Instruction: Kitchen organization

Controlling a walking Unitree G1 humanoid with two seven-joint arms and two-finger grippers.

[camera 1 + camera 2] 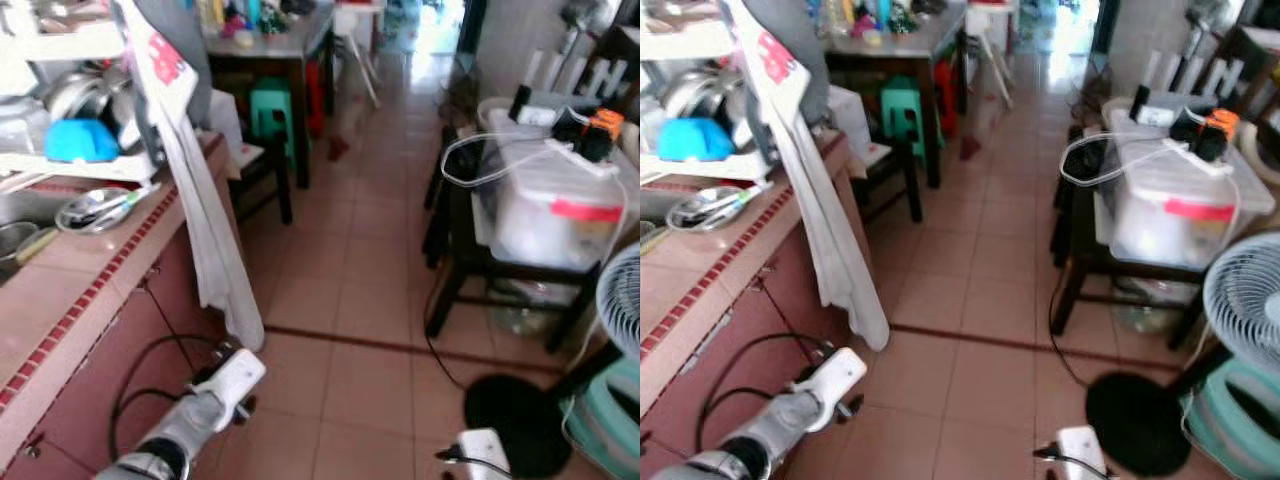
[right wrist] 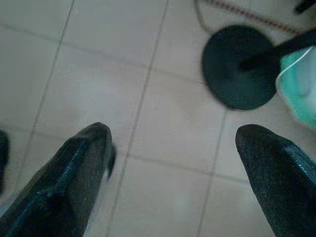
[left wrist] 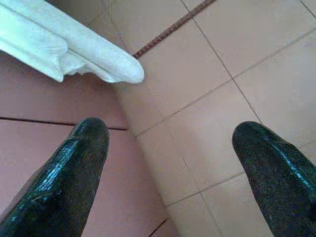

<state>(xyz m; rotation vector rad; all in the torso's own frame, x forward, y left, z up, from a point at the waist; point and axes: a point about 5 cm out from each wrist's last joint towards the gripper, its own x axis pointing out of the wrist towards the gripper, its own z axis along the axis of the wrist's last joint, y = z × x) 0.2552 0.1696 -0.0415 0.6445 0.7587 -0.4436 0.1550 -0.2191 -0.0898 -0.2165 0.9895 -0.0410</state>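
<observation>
Both arms hang low, which suits walking rather than handling. The left hand (image 3: 168,163) has its fingers spread over the floor tiles (image 3: 256,64), holding nothing, just beside the hem of the white cloth (image 1: 205,230) that drapes from the surface (image 1: 70,290); the right hand (image 2: 173,173) is spread too, above the tiles near the fan base (image 2: 239,66).

The kitchen things sit on the surface at the robot's left: a blue bowl (image 1: 80,140) in the white rack (image 1: 95,165), likely to drain; a steel bowl (image 1: 90,210) with utensils before it; a clear bin (image 1: 555,205) stands on a dark stand across the aisle. Which item the tidying concerns, I cannot tell.
</observation>
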